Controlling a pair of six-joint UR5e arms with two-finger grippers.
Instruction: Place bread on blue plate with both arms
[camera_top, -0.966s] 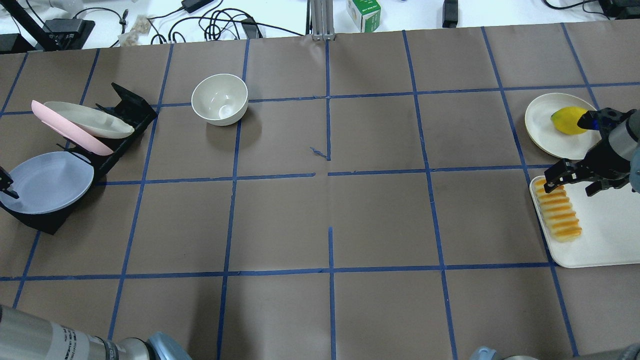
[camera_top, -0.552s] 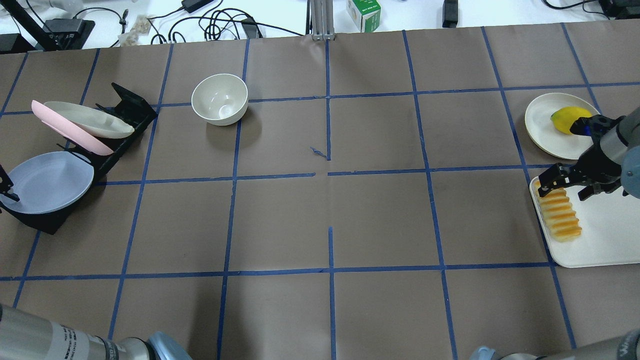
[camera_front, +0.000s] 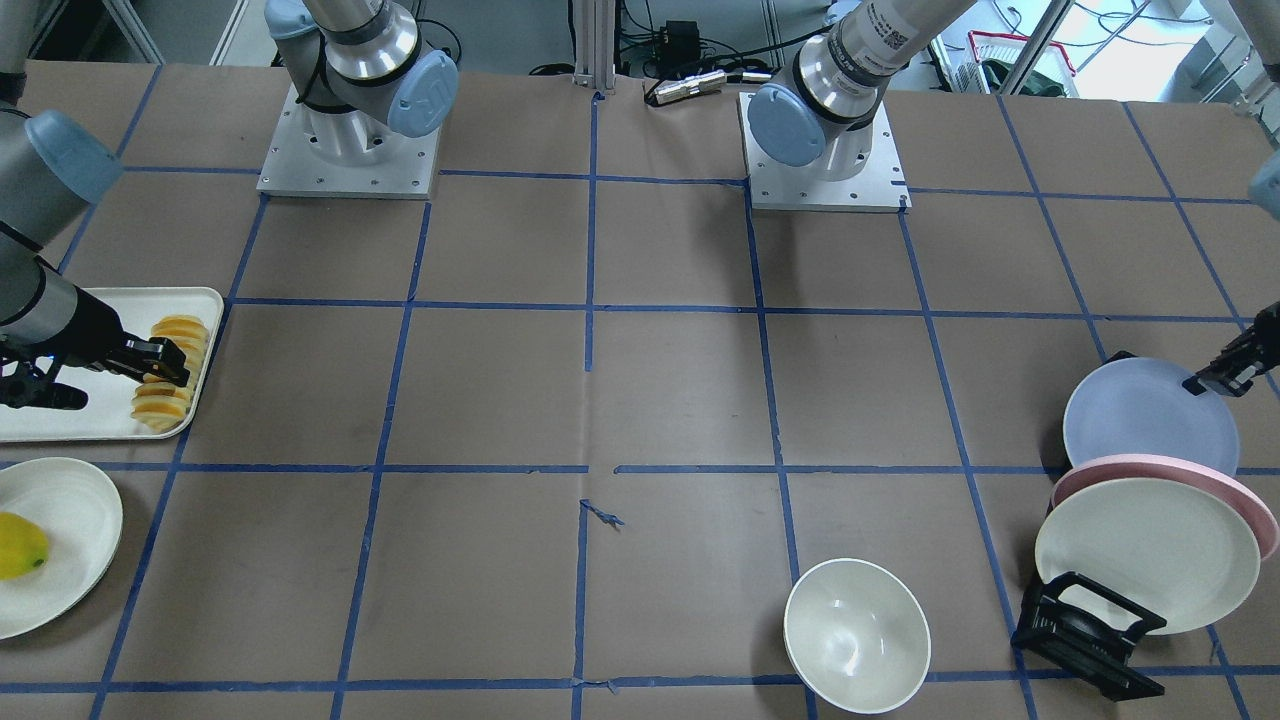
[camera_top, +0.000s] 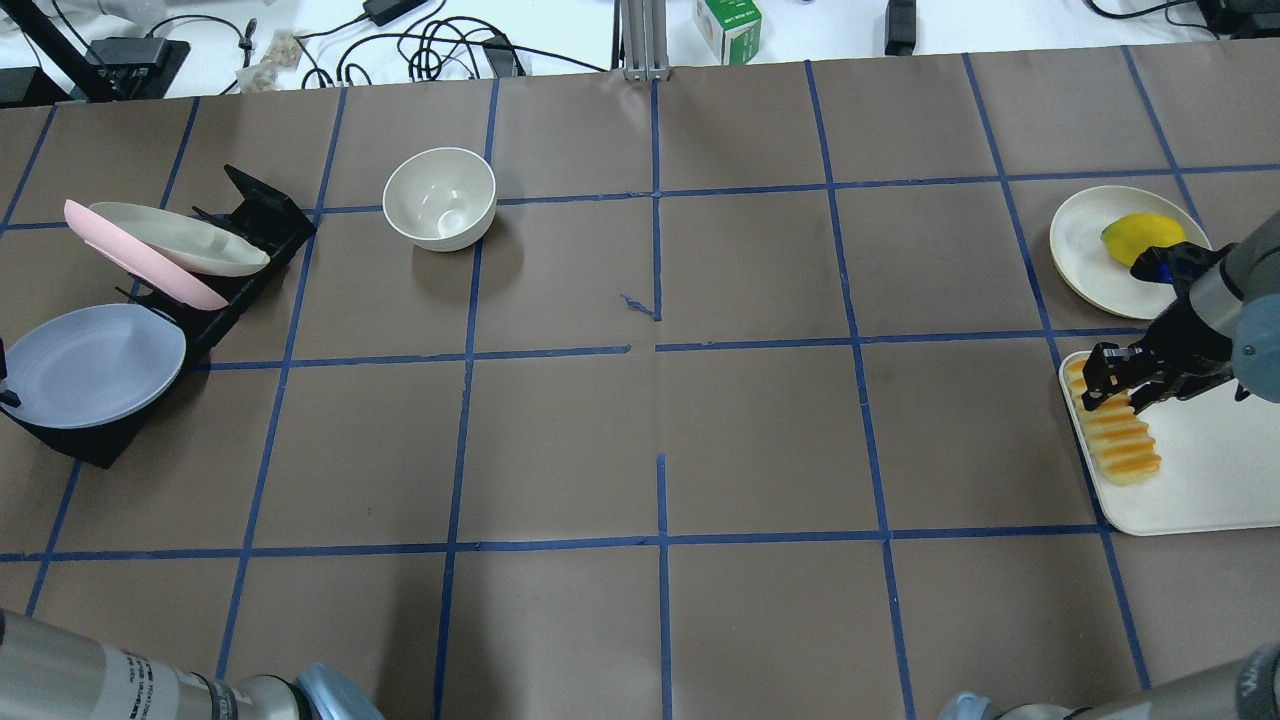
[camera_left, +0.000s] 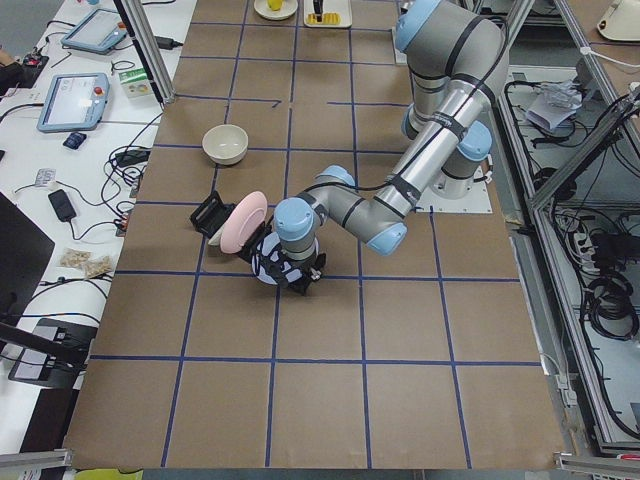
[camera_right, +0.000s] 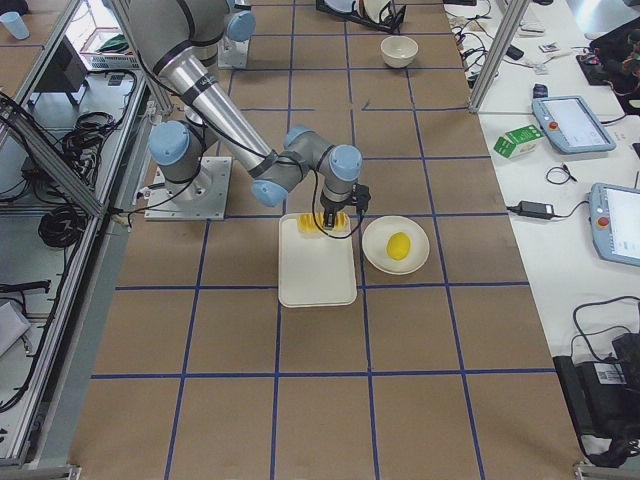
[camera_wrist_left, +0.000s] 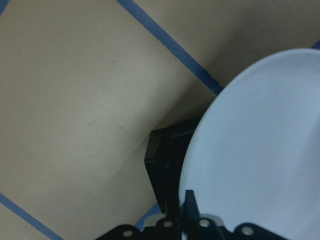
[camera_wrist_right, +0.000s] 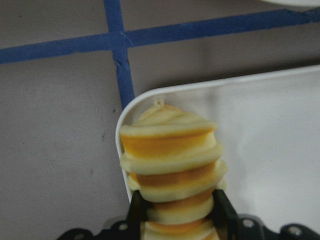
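Observation:
The bread lies along the left edge of a white tray. It also shows in the front view and the right wrist view. My right gripper is down over the loaf's far end. Its fingers are at both sides, still closing on the bread. The blue plate leans in the front slot of a black rack. My left gripper is at the plate's outer rim. In the left wrist view the gripper is pinched shut on the plate.
A pink plate and a cream plate lean in the same rack. A white bowl stands at the far left-centre. A cream plate with a yellow fruit sits just beyond the tray.
My right gripper has come down toward the tray over the loaf's far end, and its fingers have narrowed onto it. My left gripper has closed on the blue plate's rim.

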